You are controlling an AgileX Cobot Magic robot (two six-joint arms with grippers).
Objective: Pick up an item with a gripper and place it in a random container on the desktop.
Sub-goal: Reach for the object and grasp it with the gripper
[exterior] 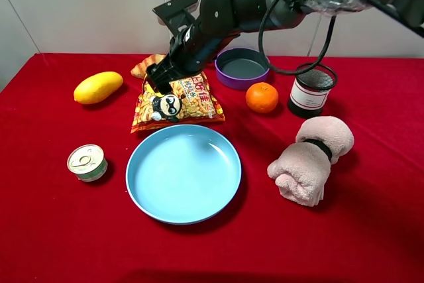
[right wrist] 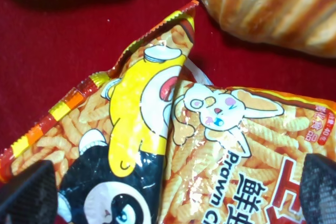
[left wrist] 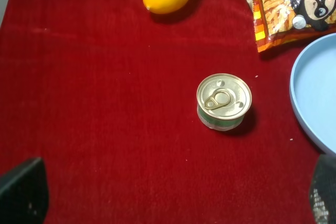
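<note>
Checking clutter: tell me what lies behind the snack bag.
A croissant lies behind the snack bag, by the right gripper. The arm covers part of it and the bag's far edge.

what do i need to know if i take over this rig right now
Right gripper: jaws open, still above the far edge of the crinkly yellow-orange-red snack bag, not closed on it.
Left gripper: jaws open, empty, above the red cloth tabletop near the small gold-lidded tin can.
Bag lies flat on the cloth by the far rim of the large round light-blue plate, which holds nothing.
Done: nothing placed yet. Left: grip, lift, set the bag in the plate.
</note>
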